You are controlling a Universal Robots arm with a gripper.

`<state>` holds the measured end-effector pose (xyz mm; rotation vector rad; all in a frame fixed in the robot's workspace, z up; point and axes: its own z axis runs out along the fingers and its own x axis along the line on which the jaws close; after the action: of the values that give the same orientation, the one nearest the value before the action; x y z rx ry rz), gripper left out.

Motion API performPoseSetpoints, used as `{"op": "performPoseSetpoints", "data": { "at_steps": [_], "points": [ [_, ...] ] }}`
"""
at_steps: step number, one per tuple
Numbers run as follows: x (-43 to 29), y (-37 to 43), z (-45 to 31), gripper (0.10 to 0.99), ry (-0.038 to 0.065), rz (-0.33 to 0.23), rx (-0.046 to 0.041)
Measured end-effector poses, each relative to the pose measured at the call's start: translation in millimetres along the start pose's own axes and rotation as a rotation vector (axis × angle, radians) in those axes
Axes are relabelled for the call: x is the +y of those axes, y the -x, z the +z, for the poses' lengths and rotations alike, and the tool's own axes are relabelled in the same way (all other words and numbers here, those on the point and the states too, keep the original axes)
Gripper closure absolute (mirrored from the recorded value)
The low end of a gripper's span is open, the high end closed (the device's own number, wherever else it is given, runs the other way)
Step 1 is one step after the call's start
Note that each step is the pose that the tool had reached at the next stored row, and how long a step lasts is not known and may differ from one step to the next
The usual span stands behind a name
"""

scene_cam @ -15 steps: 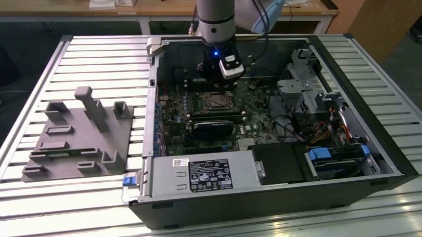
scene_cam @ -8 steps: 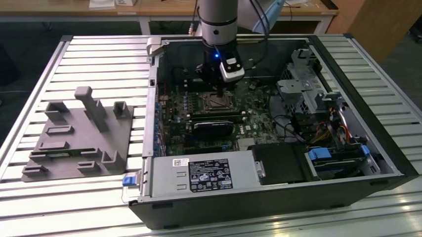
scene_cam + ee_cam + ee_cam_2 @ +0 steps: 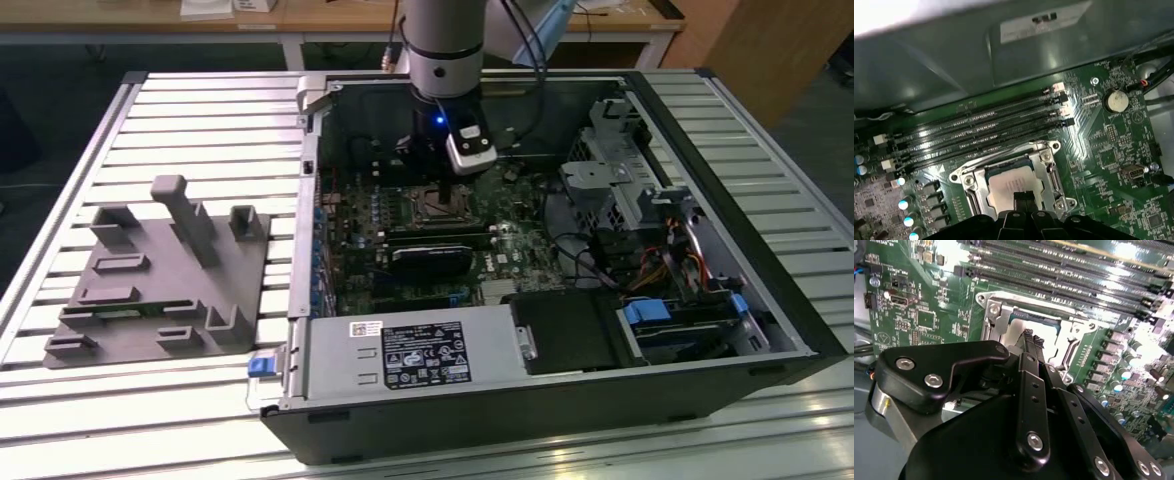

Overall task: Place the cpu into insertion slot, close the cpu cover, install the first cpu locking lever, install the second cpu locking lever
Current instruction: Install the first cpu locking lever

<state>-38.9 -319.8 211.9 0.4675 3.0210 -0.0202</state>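
**Fingers nearly together over the seated cpu**

In the second wrist view the gripper (image 3: 1032,340) fills the foreground, its black linkage hiding half the socket. The fingers (image 3: 1027,335) stand narrow, tips close together with nothing between them, just above the cpu (image 3: 1016,330). In the first wrist view the cpu (image 3: 1013,181) lies flat in the socket, its pale top seen through the window of the cpu cover (image 3: 970,184), which lies down around it; the near edge is cut off by the fingers (image 3: 1024,200). Beyond run dark memory slots (image 3: 989,127) and a round coin cell (image 3: 1116,100). White board lettering is too small to read. In the exterior view the arm (image 3: 442,45) reaches into the open computer case (image 3: 787,300) on the slatted worktop (image 3: 200,110); a labelled power supply (image 3: 400,352) sits nearest, and a grey fixture (image 3: 154,275) lies to the exterior view's left.
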Motion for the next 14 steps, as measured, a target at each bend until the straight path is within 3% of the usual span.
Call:
{"op": "performPoseSetpoints", "data": {
  "at_steps": [14],
  "points": [
    [-3.4, 1.0, 0.8, 0.98, -0.001, -0.004, 0.002]
  ]
}}
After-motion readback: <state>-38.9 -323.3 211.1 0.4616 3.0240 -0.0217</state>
